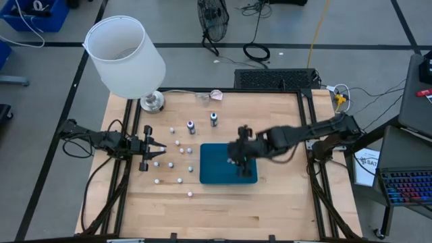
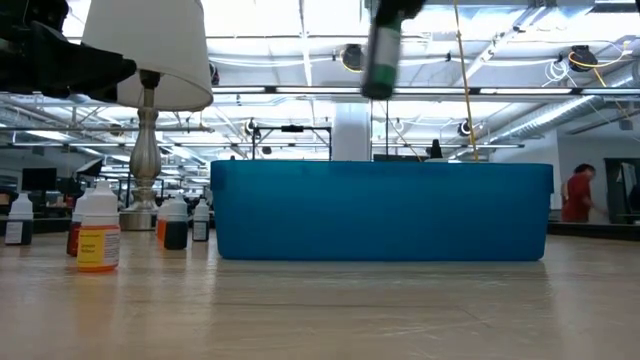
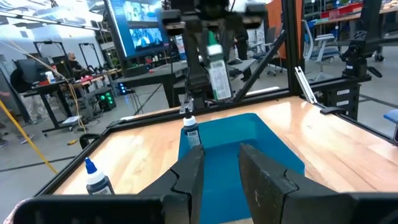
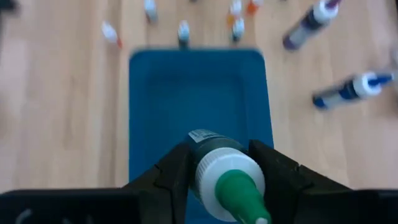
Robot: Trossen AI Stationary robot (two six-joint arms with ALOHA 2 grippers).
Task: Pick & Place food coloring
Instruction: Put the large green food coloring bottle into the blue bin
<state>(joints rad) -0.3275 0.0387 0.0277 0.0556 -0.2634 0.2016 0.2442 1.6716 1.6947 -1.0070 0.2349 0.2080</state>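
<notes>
1. The right end effector [image 1: 241, 159] hangs over the teal tray [image 1: 214, 177], closed on a food coloring bottle [image 4: 214, 163] with a green tip; the low view shows that bottle [image 2: 381, 55] held well above the tray's wall.
2. The tray floor looks bare in the right wrist view, so I judge the task barely begun: this held bottle would be the first one in.
3. Everything else is still out on the worktop [image 1: 270, 202]: two dark bottles [image 1: 191, 126] standing beyond the tray's far edge, and about ten small pale bottles [image 1: 179, 164] scattered between the tray and the left arm.
4. The left end effector [image 1: 156, 150] waits near the worktop's left edge, just beside the scattered pieces, its fingers [image 3: 189, 177] narrowly parted and holding nothing.
5. Room: the held bottle sits over the tray's right half, inside the rim, so a straight descent looks unobstructed.
6. A lamp [image 1: 126, 57] stands at the far left corner, well apart from the tray. The worktop's near and right portions hold nothing, so the right arm should have free swing there; the left side is crowded with small pieces easily knocked.
</notes>
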